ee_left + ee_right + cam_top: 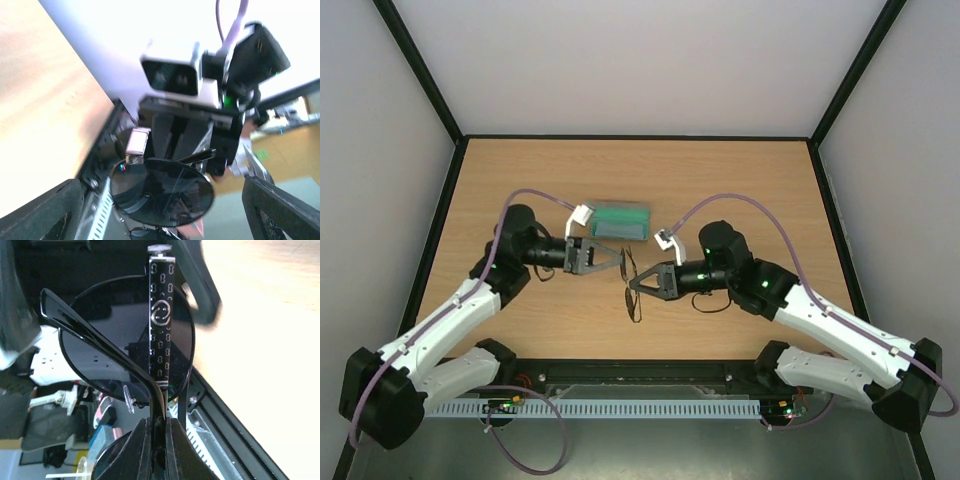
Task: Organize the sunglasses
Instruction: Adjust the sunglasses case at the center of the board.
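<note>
Sunglasses (pixel 115 355), the thin dark wire-frame pair with round lenses, sit pinched near the bridge in the right gripper (pixel 157 429), long axis crosswise to its fingers, while the left gripper (pixel 621 258) gapes wide just opposite, nearer the grey green-lined case (pixel 621 222).

Grey case (pixel 621 221) crowds the table (pixel 750 180) behind sunglasses (pixel 632 296).

The sunglasses (pixel 125 325) — second lens cut off by the right wrist view's bottom edge.
</note>
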### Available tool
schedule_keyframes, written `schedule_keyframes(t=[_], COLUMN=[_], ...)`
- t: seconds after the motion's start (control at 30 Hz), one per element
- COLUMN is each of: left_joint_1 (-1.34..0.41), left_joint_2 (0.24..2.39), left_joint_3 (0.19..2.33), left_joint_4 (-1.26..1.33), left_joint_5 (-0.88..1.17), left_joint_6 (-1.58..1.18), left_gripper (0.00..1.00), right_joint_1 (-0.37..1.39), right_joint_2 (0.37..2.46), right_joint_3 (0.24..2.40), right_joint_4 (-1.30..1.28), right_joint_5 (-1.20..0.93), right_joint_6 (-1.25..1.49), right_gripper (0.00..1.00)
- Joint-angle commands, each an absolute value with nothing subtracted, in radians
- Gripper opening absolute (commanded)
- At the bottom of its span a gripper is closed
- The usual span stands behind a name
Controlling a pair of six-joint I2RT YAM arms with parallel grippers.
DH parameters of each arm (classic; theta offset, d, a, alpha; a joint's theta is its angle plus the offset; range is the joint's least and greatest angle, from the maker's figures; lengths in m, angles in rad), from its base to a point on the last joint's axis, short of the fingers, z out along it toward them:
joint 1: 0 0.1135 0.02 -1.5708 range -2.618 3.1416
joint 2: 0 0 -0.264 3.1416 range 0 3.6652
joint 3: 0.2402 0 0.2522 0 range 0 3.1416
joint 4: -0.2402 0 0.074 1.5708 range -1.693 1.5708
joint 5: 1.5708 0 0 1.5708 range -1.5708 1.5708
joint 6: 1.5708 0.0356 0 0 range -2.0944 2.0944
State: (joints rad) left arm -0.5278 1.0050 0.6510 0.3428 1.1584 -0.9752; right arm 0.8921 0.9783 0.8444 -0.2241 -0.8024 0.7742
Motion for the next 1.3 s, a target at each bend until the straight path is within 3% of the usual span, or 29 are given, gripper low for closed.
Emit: schedule_keyframes(t=[0.0,0.1,0.33,0.73,0.83,1.03,1.27], left_joint_1=[-0.384,-0.293,-0.246,-0.086,-0.086,-0.088,-0.16], left_joint_2=[0.937,0.953,1.161,1.443,1.544,1.697,1.9], left_joint_3=[0.731,0.774,0.828,0.903,0.906,0.917,1.032], left_joint_4=[0.231,0.106,-0.023,-0.048,0.003,0.107,0.119], left_joint_5=[1.073,0.945,0.592,0.413,0.425,0.421,0.444], left_joint_6=[-0.959,-0.968,-1.037,-1.031,-1.05,-1.089,-1.097], left_gripper=[0.9,0.97,0.97,0.99,0.86,0.38,0.17], right_joint_1=[0.898,0.898,0.899,0.883,0.849,0.73,0.649], right_joint_2=[0.902,0.865,0.811,0.86,0.917,0.985,1.057], right_joint_3=[0.82,0.832,0.865,0.903,0.949,0.993,1.031], right_joint_4=[-0.292,-0.403,-0.502,-0.516,-0.524,-0.519,-0.534], right_joint_5=[-0.63,-0.474,-0.306,-0.193,-0.176,-0.273,-0.335], right_joint_6=[0.791,0.785,0.804,0.794,0.772,0.735,0.689], right_gripper=[0.01,0.01,0.01,0.01,0.01,0.01,0.02])
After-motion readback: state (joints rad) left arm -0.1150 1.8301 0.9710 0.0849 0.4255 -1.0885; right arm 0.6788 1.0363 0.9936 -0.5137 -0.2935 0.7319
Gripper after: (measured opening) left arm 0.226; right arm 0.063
